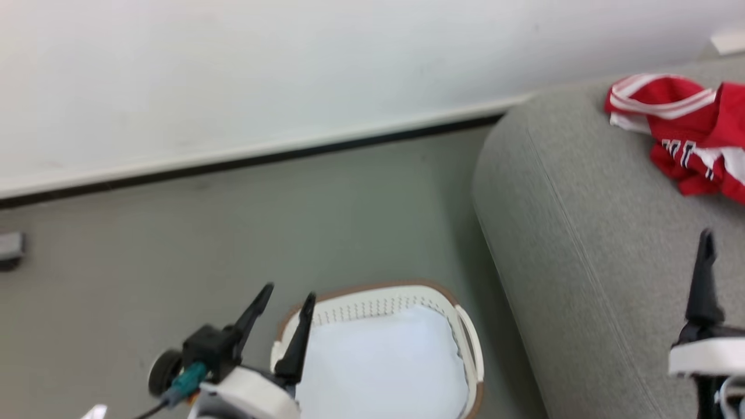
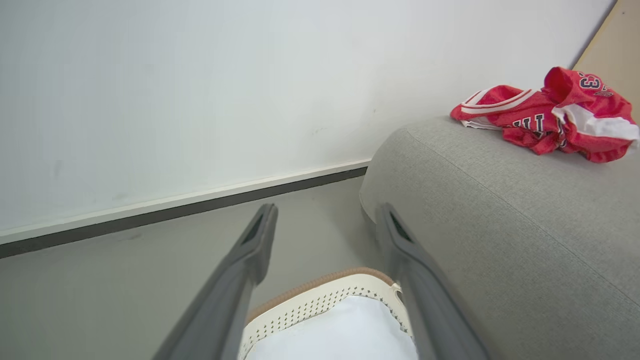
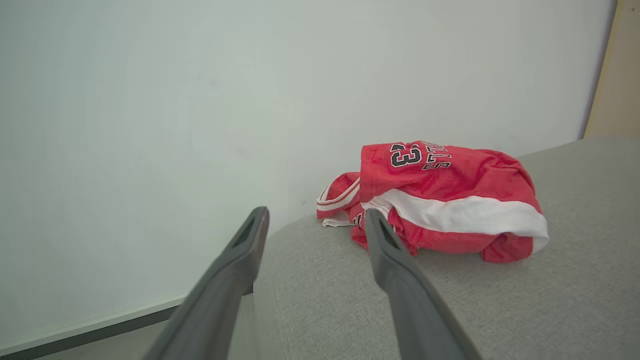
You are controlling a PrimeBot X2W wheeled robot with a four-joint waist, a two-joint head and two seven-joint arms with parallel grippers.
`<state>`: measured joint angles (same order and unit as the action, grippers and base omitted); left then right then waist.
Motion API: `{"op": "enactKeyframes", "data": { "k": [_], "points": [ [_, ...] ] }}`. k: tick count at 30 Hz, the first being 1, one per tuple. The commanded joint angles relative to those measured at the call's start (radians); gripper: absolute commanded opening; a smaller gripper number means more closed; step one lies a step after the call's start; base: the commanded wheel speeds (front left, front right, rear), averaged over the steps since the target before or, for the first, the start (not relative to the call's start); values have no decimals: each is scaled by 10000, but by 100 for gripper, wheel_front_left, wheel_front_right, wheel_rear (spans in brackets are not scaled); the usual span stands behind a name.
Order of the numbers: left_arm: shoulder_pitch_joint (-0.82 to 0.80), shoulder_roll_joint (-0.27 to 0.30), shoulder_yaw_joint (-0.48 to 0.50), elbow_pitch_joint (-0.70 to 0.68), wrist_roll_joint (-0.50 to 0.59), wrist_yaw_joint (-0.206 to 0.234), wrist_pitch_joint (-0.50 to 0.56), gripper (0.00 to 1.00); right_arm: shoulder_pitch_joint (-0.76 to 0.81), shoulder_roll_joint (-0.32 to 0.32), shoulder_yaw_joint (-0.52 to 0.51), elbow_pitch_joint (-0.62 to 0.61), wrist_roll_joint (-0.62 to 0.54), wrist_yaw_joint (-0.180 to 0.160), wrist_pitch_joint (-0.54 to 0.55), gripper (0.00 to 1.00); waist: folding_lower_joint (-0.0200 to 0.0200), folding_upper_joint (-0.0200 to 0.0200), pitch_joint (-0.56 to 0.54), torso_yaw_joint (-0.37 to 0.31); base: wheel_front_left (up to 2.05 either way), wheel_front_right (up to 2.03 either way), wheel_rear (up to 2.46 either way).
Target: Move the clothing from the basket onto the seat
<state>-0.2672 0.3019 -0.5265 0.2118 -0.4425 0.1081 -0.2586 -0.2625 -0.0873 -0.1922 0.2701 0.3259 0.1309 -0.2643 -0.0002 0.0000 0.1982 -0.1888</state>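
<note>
Two grippers are showing, and both are standing open with nothing between their fingers. The left gripper (image 1: 289,291) is hovering by the left side of the basket (image 1: 378,289), its dark fingers spread and pointing up the head view. The basket is sitting on the grey floor (image 1: 233,233) just beside the seat (image 1: 582,233), with white clothing lying in it. The right gripper (image 3: 315,212) is hanging above the seat's padded surface, fingers parted, aiming toward the clothing (image 3: 440,200). That red clothing is lying crumpled on top of the seat, near the white wall (image 1: 291,70). Its number 23 and a white band are facing the right wrist camera, and it is lying apart from both grippers.
</note>
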Motion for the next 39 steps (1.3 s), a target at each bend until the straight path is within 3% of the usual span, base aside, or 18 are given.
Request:
{"op": "enactKeyframes", "data": {
  "k": [1,12,20,39],
  "points": [
    [378,-67,250,29,-8,88,-59,100,475,70,205,-160,-71,-1,3,100,2,0,-686,497,0,0,0],
    [2515,-967,2547,-84,733,-220,-58,100,2544,339,989,-538,-1130,-3,1,100,2,0,-1858,1300,0,0,0],
    [3177,-1547,3797,501,1342,-906,-60,100,3157,350,1459,-420,-1421,-3,0,100,2,0,-2255,1532,0,0,0],
    [3233,-2349,5042,946,2469,-1777,-61,100,3236,353,1797,-13,-1368,-3,0,100,2,0,-2675,1756,0,0,0]
  ]
}}
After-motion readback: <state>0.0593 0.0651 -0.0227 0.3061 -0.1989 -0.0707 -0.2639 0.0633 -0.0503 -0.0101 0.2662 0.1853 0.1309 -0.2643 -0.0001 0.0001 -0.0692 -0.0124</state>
